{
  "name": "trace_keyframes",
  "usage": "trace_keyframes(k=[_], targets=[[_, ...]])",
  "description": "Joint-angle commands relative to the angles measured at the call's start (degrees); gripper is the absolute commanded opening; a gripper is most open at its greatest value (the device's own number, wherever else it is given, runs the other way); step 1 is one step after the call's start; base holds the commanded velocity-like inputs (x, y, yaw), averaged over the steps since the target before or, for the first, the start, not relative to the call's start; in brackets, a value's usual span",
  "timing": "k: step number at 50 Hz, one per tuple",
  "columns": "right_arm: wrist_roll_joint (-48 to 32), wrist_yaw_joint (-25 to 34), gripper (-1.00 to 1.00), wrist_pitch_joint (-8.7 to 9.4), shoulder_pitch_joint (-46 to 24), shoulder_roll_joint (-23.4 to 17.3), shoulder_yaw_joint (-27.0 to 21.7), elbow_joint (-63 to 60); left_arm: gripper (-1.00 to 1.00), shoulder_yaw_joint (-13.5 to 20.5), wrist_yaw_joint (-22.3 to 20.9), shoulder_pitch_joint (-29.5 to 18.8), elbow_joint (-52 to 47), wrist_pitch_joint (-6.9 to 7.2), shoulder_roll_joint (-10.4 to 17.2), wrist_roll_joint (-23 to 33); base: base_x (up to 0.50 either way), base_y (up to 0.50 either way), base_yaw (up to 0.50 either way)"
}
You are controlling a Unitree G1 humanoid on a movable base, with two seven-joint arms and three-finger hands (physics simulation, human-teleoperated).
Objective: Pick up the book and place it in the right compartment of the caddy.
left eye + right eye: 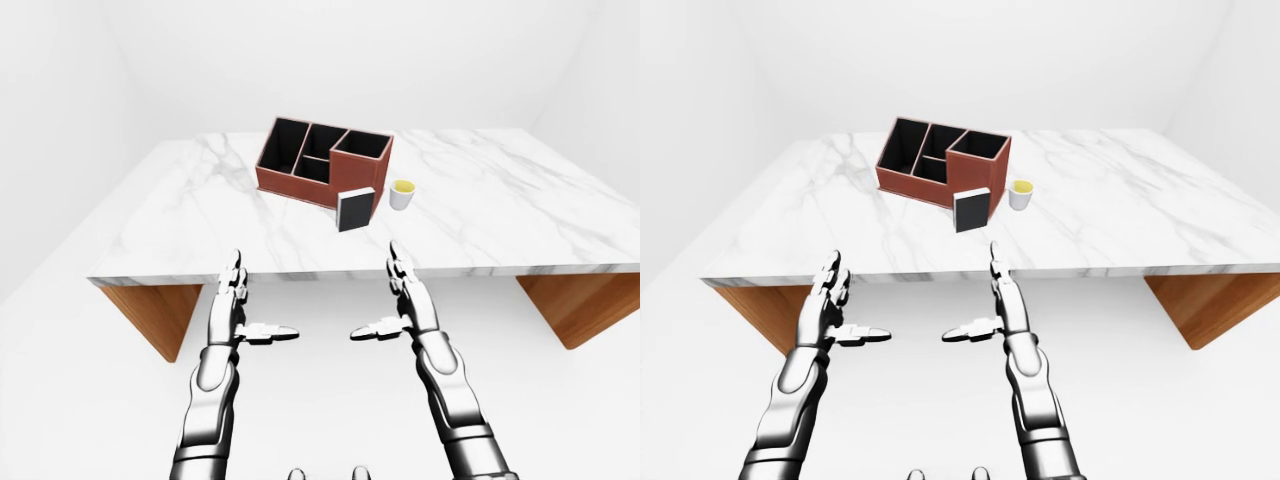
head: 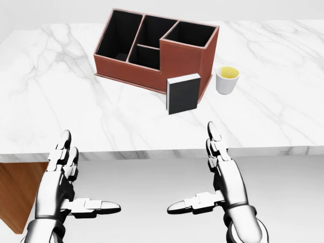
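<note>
A black book (image 2: pixel 183 94) stands upright on the marble table (image 2: pixel 61 101), just in front of a red-brown caddy (image 2: pixel 179 61). The caddy has several black-lined compartments; the right one (image 2: pixel 190 34) is the tallest. My left hand (image 2: pixel 68 179) is open, fingers pointing up, below the table's near edge at the lower left of the head view. My right hand (image 2: pixel 210 174) is open too, at the lower right, below the book. Both are apart from the table and hold nothing.
A small white cup (image 2: pixel 227 80) with yellow contents stands just right of the caddy and the book. The table rests on wooden supports (image 1: pixel 155 310) at both ends. White floor and walls surround it.
</note>
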Motion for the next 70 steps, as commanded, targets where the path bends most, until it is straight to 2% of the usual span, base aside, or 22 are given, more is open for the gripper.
trace_keyframes(k=[1, 9, 11, 14, 15, 18, 19, 20, 22, 25, 28, 30, 37, 44, 70], targets=[[-0.58, 0.51, 1.00, 0.18, -0.58, 0.17, 0.46, 0.04, 1.00, 0.25, -0.38, 0.14, 0.42, -0.66, 0.23, 0.04, 0.00, 0.50, 0.00], [-0.67, 0.72, 1.00, 0.73, -0.62, 0.14, 0.46, -0.86, 1.00, 0.32, -0.55, -0.12, -0.32, -0.22, 0.21, -0.55, 0.00, 0.49, 0.00], [-0.71, 0.65, 1.00, 1.67, -0.77, 0.14, 0.34, -1.41, 1.00, 0.27, -0.68, -0.09, -0.96, -0.10, 0.31, -0.37, 0.00, 0.02, 0.00], [-1.17, 1.06, 1.00, 4.34, -0.96, -0.18, 0.34, -3.64, 1.00, 0.44, -1.44, -0.36, -2.39, 0.66, 0.73, -0.34, 0.00, 0.00, 0.00], [-1.14, 1.14, 1.00, 4.54, -1.25, -0.22, 0.18, -3.58, 1.00, 0.57, -1.70, -0.61, -2.67, 1.11, 0.83, -0.44, 0.00, 0.00, 0.00], [-0.13, 2.03, 1.00, 6.70, -2.16, -0.28, -0.25, -5.17, 1.00, 0.82, -3.13, -1.85, -3.68, 3.81, 1.15, -1.43, 0.00, 0.00, 0.00], [-0.04, 2.12, 1.00, 7.92, -2.45, -0.42, -0.43, -6.11, 1.00, 0.99, -3.20, -2.38, -4.21, 4.25, 1.30, -1.46, 0.00, 0.00, 0.00], [0.00, 2.24, 1.00, 8.33, -2.76, -0.57, -0.57, -6.42, 1.00, 1.07, -3.75, -2.70, -4.49, 3.69, 1.47, -1.58, 0.00, 0.00, 0.00], [-0.35, 2.30, 1.00, 8.34, -4.39, -1.18, -1.17, -7.62, 1.00, 1.26, -3.95, -3.75, -6.07, 5.04, 2.06, -0.88, 0.00, 0.00, 0.00], [-2.13, 3.25, 1.00, 8.34, -5.58, -2.12, -1.07, -10.12, 1.00, 1.72, -4.34, -5.07, -7.48, 5.42, 2.70, -0.03, 0.00, 0.00, 0.00], [-3.20, 5.19, 1.00, 8.34, -6.94, -2.59, -1.40, -13.38, 1.00, 2.72, -5.95, -6.35, -11.22, 8.24, 3.49, -1.32, 0.00, 0.00, 0.00], [-3.70, 6.39, 1.00, 8.34, -7.63, -2.93, -1.43, -15.10, 1.00, 3.45, -6.00, -7.07, -13.07, 8.92, 3.69, -2.12, 0.00, 0.00, 0.00], [-8.21, 9.97, 1.00, 8.34, -10.33, -4.17, -1.45, -18.83, 1.00, 5.30, -5.01, -9.83, -15.62, 8.92, 4.81, -4.46, 0.00, 0.00, 0.00], [-12.38, 15.86, 1.00, 8.34, -12.63, -5.61, -2.54, -23.80, 1.00, 4.88, -4.85, -10.23, -15.52, 8.92, 5.04, -5.68, 0.00, 0.00, 0.00], [-16.84, 18.78, 1.00, 8.34, -16.00, -6.83, -3.54, -24.75, 1.00, 5.22, -4.66, -10.11, -17.23, 8.92, 5.06, -5.89, 0.24, 0.00, 0.00]])
